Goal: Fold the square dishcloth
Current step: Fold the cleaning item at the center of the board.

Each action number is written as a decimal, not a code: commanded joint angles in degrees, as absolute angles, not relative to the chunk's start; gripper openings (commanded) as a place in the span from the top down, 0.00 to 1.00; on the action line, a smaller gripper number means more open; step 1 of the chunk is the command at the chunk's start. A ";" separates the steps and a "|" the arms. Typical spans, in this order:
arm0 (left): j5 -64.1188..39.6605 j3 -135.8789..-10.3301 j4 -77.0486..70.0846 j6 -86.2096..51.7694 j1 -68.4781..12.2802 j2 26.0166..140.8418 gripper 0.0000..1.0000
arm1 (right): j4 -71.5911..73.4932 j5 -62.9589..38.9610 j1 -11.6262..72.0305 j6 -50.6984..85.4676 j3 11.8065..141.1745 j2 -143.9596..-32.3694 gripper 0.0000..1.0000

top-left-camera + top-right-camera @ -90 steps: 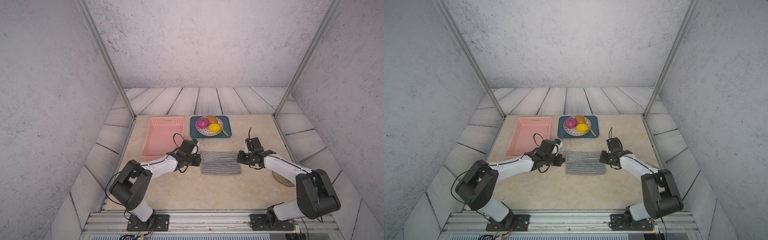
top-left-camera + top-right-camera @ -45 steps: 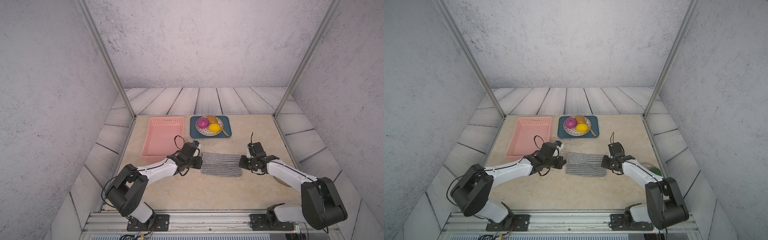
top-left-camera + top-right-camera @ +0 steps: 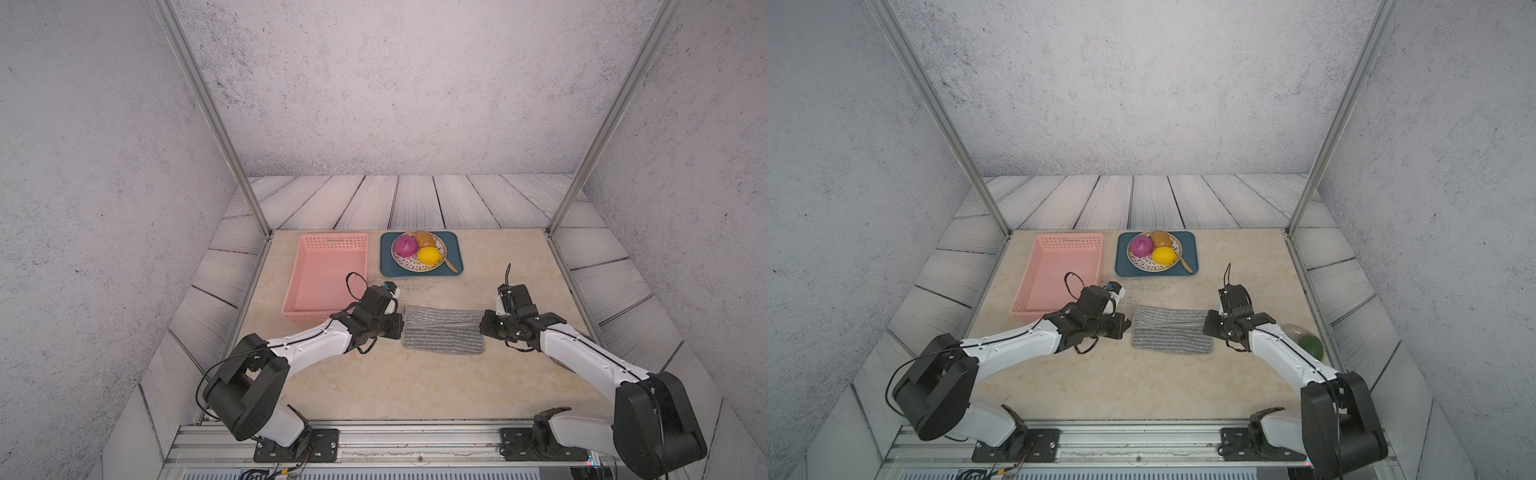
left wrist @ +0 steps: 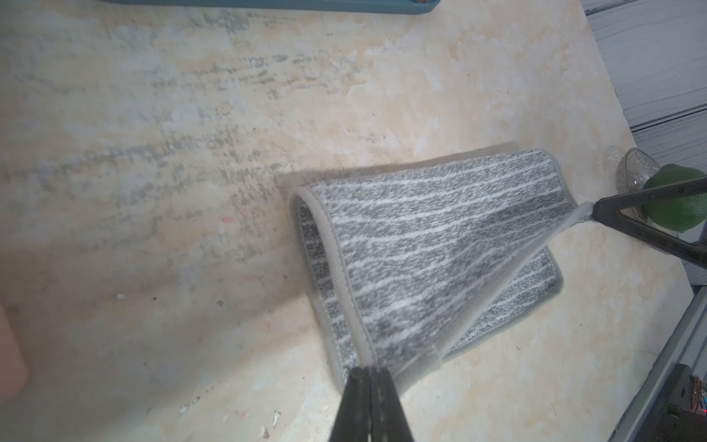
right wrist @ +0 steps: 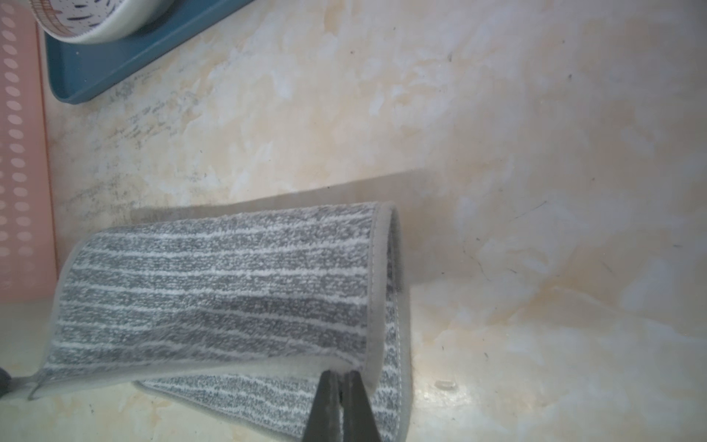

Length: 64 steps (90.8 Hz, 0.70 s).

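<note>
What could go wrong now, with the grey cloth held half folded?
1. The left jaws and the right jaws pinch only the thin corner hem of the dishcloth; it might slip out.
2. The raised layer sits askew over the lower one, so edges may land uneven.
3. The right arm lies close to the green round object in a glass bowl and could bump it.
</note>
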<state>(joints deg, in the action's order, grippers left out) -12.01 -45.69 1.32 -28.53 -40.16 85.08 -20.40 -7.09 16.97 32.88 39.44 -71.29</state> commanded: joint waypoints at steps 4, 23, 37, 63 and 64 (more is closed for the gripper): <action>-11.72 -44.70 2.34 -28.19 -40.52 83.18 1.00 | -23.23 -7.32 17.47 33.38 38.71 -68.23 1.00; -12.13 -43.89 2.35 -28.37 -40.95 83.05 1.00 | -23.96 -8.45 18.19 33.39 37.61 -67.83 1.00; -12.13 -43.30 2.44 -28.55 -41.13 82.98 1.00 | -23.92 -9.37 19.09 34.03 36.41 -67.20 1.00; -12.26 -42.33 2.33 -28.74 -41.22 83.29 1.00 | -24.47 -9.82 20.52 34.94 34.46 -66.41 1.00; -12.28 -42.30 2.31 -28.74 -41.22 83.35 1.00 | -24.45 -9.74 20.55 34.96 34.41 -66.43 1.00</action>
